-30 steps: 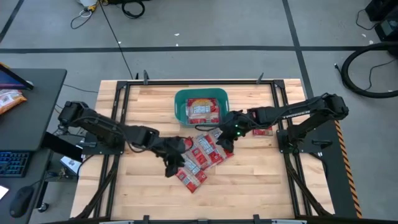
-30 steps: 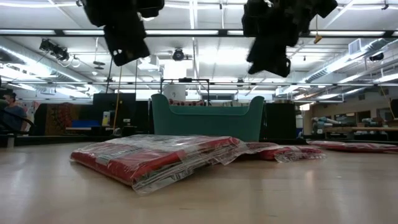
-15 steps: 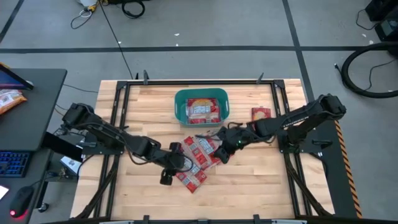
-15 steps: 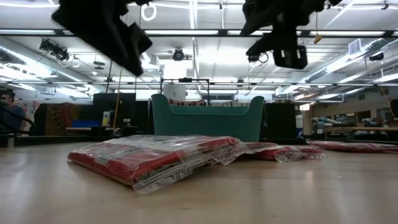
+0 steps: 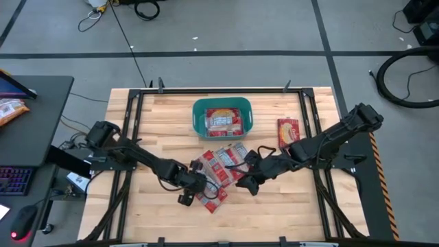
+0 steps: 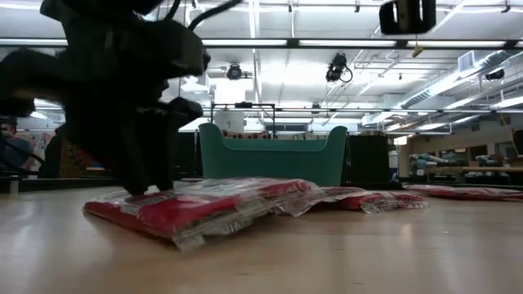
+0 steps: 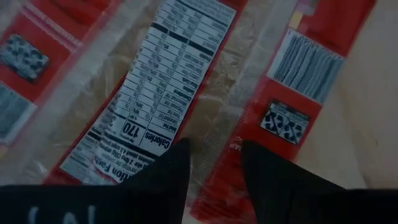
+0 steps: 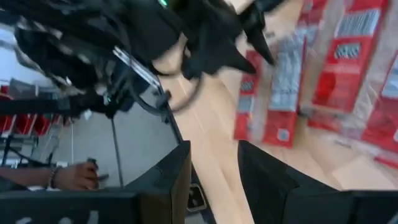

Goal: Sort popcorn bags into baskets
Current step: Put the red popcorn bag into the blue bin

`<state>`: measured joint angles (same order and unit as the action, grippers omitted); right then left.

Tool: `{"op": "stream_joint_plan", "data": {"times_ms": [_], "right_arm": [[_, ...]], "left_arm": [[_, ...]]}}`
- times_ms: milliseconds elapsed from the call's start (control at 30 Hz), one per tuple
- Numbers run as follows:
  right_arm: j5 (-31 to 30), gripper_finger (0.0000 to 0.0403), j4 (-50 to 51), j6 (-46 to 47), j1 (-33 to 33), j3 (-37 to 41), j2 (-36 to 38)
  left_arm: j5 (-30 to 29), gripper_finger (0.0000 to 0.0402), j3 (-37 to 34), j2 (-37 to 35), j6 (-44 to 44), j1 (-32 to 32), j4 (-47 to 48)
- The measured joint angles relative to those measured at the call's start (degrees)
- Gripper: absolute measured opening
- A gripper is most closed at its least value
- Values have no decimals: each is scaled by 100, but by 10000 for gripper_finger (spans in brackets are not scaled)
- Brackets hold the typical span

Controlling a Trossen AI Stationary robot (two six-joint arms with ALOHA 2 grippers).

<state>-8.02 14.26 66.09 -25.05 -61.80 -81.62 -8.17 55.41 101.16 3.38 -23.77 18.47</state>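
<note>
Several red popcorn bags lie in an overlapping pile [image 5: 221, 167] [image 6: 212, 202] on the wooden table, just near of the teal tub [image 5: 195, 116] [image 6: 270, 159]. The tub holds a few bags [image 5: 223, 121]. One bag [image 5: 288, 132] lies alone toward the table's right. My left gripper [image 5: 197, 188] [image 6: 147, 188] [image 7: 214, 171] is open and stands down on the pile's near-left bag. My right gripper [image 5: 247, 183] [image 8: 214, 168] is open and hovers off the pile's near-right side, touching nothing. My left gripper comes from above, pointing down, with both open fingertips [image 7: 171, 171] on the back face of the near-left bag, on the clear wrap [image 7: 214, 134] beside its nutrition label. Nothing is pinched between them. The bag lies flat, partly on the table and partly on its neighbours.
Black frame rails run along the table's edges [image 5: 130, 116]. A desk with a keyboard and an orange snack bag [image 5: 10, 110] stands off the table's left. Bare wood lies near the pile [image 5: 274, 213]. A person's hand [image 8: 68, 177] shows beyond the table.
My left gripper has come almost straight down onto the pile's near-left bag, which has shifted slightly under it. My right gripper has moved from beside the tub toward the near edge, past the pile's right side.
</note>
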Motion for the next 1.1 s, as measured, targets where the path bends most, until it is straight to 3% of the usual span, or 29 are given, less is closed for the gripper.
{"op": "stream_joint_plan", "data": {"times_ms": [233, 500, 700, 1100], "right_arm": [[-549, 137, -1, -145, -208, -356, 0], [-594, 137, 0, -176, -263, -474, 0], [-591, 137, 2, -178, -263, -474, 0], [-589, 137, 28, -354, -198, -475, 24]], "left_arm": [[-104, 133, 29, 307, 35, -104, -47], [-124, 13, 9, 315, 560, -153, -82], [49, 5, 12, 184, 1050, -144, -135], [-36, 2, -10, -1057, 1119, 277, -55]]}}
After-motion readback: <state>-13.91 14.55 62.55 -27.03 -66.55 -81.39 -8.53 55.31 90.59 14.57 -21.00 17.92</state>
